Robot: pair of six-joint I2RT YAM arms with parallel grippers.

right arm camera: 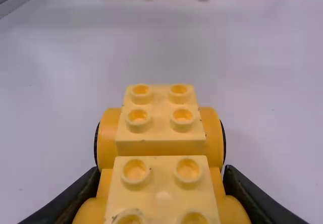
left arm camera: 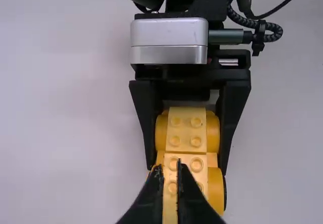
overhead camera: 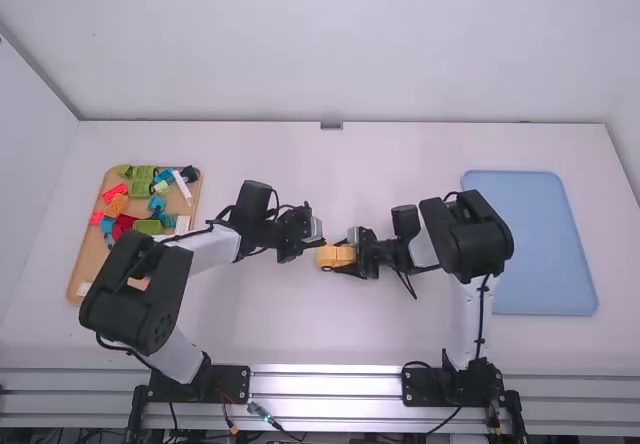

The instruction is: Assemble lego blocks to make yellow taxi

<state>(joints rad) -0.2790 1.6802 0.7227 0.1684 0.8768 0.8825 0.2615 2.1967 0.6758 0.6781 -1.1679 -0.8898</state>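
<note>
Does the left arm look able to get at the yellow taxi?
Probably yes: the left end effector faces the yellow taxi, its studs bare, though the right end effector clasps its sides.

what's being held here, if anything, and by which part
The yellow block car is held by its two opposite sides, one finger of the right hand along each. The left hand holds nothing.
</note>
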